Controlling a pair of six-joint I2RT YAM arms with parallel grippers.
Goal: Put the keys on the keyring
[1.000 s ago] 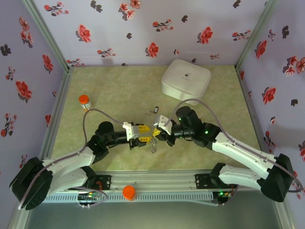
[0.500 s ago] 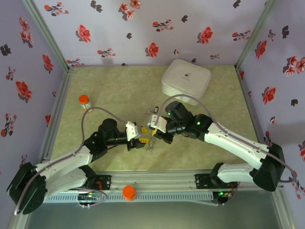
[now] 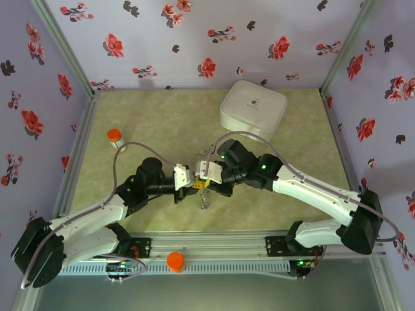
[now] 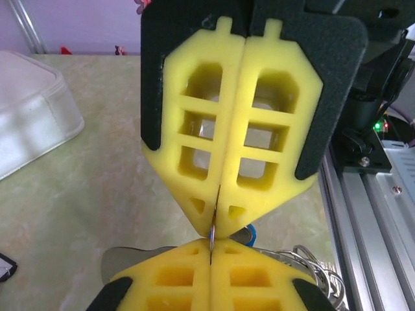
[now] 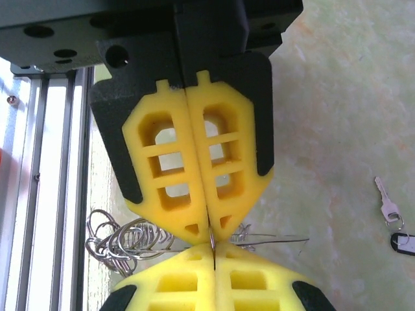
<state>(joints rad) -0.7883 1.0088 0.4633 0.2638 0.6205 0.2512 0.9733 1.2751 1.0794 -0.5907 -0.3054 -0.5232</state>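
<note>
The black-tagged key (image 5: 387,207) lies flat on the counter (image 5: 337,97), its long axis slanting and its blade pointing up-left in the right wrist view, apart from the looped keyring (image 5: 126,241). A white box (image 3: 253,107) sits behind. The left claw (image 3: 193,183) and right claw (image 3: 206,176) meet tip to tip, both closed on the keyring's thin wire.

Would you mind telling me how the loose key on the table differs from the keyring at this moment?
The key lies free on the table, apart from both arms; the keyring is pinched where the shut jaws of the left gripper and right gripper meet tip to tip. The key is one small piece with a dark tag; the keyring is a wider bunch of thin wire loops. Both are silvery metal.
</note>
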